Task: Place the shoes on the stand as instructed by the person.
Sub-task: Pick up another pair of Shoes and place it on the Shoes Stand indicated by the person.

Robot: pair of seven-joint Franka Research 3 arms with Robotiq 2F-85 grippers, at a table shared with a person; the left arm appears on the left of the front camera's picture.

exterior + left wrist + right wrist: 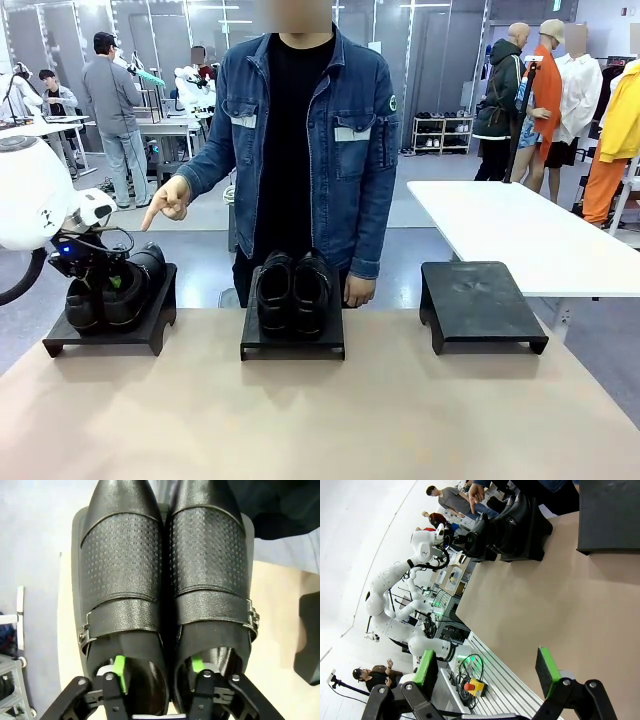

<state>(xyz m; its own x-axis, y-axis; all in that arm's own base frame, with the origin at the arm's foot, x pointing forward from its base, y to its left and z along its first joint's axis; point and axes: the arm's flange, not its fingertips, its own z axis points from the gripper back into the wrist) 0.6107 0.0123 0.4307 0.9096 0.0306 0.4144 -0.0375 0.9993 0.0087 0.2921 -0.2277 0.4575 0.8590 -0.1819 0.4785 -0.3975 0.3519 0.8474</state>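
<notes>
- Gripping the pair of glossy black leather dress shoes point(167, 580) from inside, the left gripper point(159, 672) has one green-padded finger down in each shoe opening, pinching the two inner walls together between them.
- That pair sits on the low black left stand point(110, 335), toes stretching out ahead of the fingers.
- Person in a blue denim jacket point(300, 150) points a hand point(168, 203) down at that stand.
- Second pair of black shoes point(292, 290) is on the middle black stand point(292, 345); the right black stand point(480, 305) is bare.
- Right gripper point(485, 667) hangs above the tan tabletop point(545, 595), fingers spread wide, nothing between them.
</notes>
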